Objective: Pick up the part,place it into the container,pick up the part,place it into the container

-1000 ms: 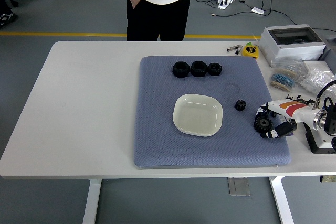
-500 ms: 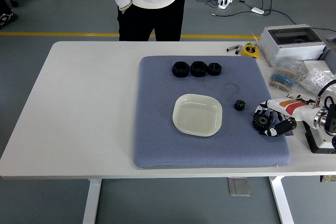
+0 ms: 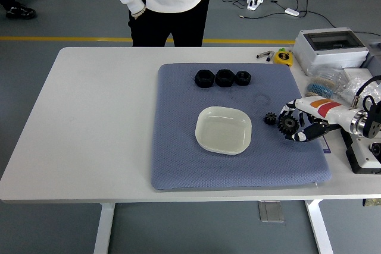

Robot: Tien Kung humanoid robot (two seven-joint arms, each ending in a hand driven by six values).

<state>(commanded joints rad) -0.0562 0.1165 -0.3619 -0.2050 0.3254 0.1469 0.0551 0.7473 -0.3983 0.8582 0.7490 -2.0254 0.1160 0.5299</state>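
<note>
My right hand (image 3: 296, 124) reaches in from the right over the blue mat (image 3: 178, 147), its fingers curled around a large black gear (image 3: 288, 125) held just above the mat. A smaller black gear (image 3: 271, 119) lies on the mat just left of the hand. The shallow cream dish (image 3: 224, 129) sits in the middle of the mat, a short way left of the hand. Three black nut-like parts (image 3: 224, 78) stand in a row at the mat's far edge. My left arm does not show.
A person in a white top stands at the far side with hands at their sides. A grey box (image 3: 331, 49), bagged parts (image 3: 333, 84), a yellow tape measure (image 3: 284, 57) and a black stand (image 3: 366, 159) crowd the table's right side.
My right hand has lifted with the large gear and moved up and left, closer to the small gear and the dish. The person has shifted left.
</note>
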